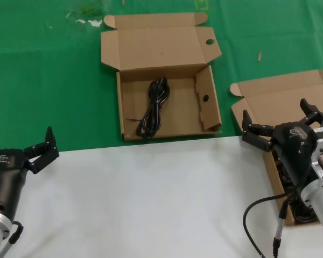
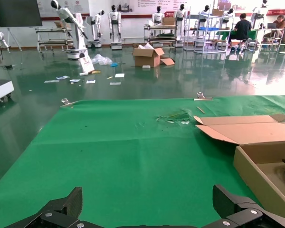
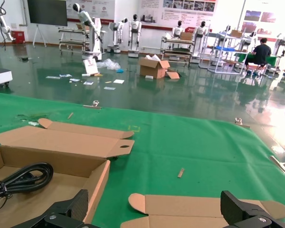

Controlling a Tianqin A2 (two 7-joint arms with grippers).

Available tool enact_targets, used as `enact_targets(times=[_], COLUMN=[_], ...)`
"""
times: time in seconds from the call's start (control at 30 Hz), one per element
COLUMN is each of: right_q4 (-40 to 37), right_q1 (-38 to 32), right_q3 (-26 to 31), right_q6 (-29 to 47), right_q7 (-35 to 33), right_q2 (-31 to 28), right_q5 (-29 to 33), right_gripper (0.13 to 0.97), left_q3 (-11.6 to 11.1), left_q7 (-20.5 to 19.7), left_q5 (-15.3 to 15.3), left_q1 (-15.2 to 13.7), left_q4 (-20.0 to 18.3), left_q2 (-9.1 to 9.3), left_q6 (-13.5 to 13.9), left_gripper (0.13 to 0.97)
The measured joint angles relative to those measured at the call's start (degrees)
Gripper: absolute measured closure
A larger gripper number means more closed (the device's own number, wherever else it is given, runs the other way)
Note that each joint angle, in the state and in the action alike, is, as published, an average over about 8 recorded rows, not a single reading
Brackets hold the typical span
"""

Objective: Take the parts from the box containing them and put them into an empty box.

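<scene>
Overhead, the head view shows a tabletop (image 1: 151, 204) split in two: a pale grey-white sheet covers the near half, and a green cloth (image 1: 48, 91) covers the far half. The cloth carries a scuffed whitish patch near its far left and a small tan scrap far right.

On the green cloth sits the box with round holes (image 1: 167, 107), lid thrown back, a hole in one lid flap and one in the inner side flap. One black cable bundle (image 1: 154, 107) lies inside it, left of centre, running front to back. At the right edge stands the plain-lidded box (image 1: 274, 107), also open, partly hidden by the right arm; dark cables (image 1: 299, 212) show in its near end.

The left gripper (image 1: 43, 148) hovers over the white sheet at the near left, well apart from both boxes, its jaws spread wide and holding nothing. The right gripper (image 1: 282, 126) hangs above the plain-lidded box, jaws likewise spread and empty. A black cord (image 1: 258, 215) loops from the right arm over the white sheet.

Both wrist views look out across the green cloth to a large hall with a glossy dark green floor (image 2: 109, 90), littered papers, an open carton (image 2: 149, 56), metal racks and a row of white humanoid robots (image 3: 133, 28) along the far wall. A seated person (image 3: 262, 52) works at the far right.
</scene>
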State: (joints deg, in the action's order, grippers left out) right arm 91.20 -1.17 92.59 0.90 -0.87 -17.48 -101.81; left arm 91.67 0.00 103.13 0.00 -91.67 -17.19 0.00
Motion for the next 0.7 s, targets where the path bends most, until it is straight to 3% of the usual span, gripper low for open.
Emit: enact_targets(times=[0.7], right_q4=[0.00], right_q1=[0.00], right_q3=[0.00], right_q6=[0.00], right_q7=[0.00], right_q2=[0.00], right_q5=[0.00], right_gripper=[0.129], left_q3=[0.00], left_q7=[0.00], left_q5=[0.00], left_q1=[0.00], left_q4=[0.00], left_q2=[0.00], left_q6=[0.00], left_gripper=[0.132])
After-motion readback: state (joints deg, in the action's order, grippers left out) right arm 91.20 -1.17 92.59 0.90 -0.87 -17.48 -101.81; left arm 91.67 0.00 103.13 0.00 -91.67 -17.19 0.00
